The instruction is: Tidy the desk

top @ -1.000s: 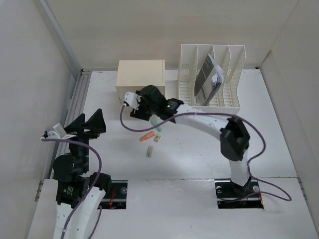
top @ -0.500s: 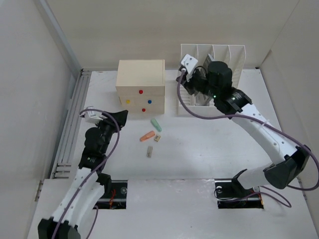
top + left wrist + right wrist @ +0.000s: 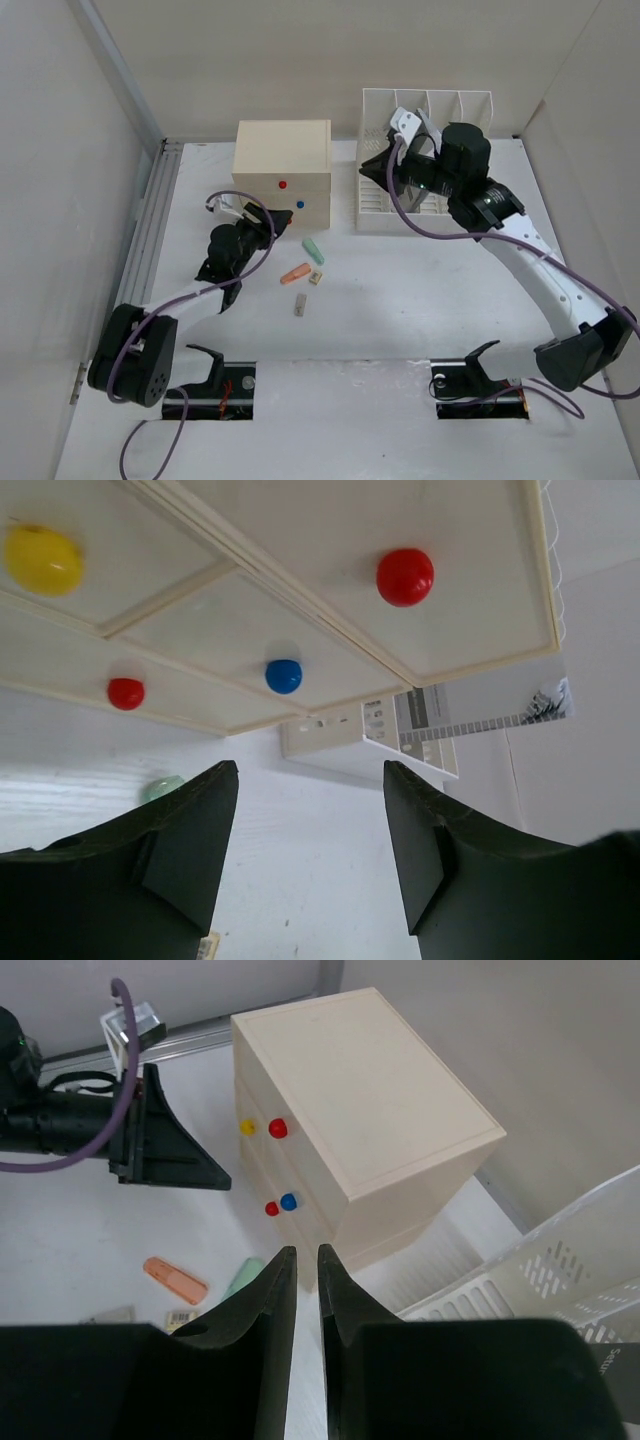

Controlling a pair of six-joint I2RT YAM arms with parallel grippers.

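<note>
Two arms are stretched out over the desk (image 3: 420, 310), the broad white tabletop that fills the walled enclosure. Four small things lie loose near its middle, none shifted over the past second. A grey piece (image 3: 299, 305) lies nearest, an orange piece (image 3: 296, 272) and a small tan piece (image 3: 316, 278) just beyond it, and a pale green piece (image 3: 313, 250) farthest.

Just left of these, the left gripper (image 3: 308, 775) is held close before the cream drawer box (image 3: 282, 150), its fingers spread with nothing between them. A second ago it was drawn back near the desk's left edge. On the box front, a yellow knob (image 3: 43, 560), a blue knob (image 3: 284, 676) and two red knobs are seen from the left wrist.

Farther right, the right gripper (image 3: 307, 1252) is raised before the white slotted file rack (image 3: 470, 105). Its fingers are drawn almost together, only a thin slit is left, and nothing is gripped. A second ago it was set low against the drawer box front, where the knobs were hidden by it. A printed paper (image 3: 440, 715) is seen at the rack.
</note>
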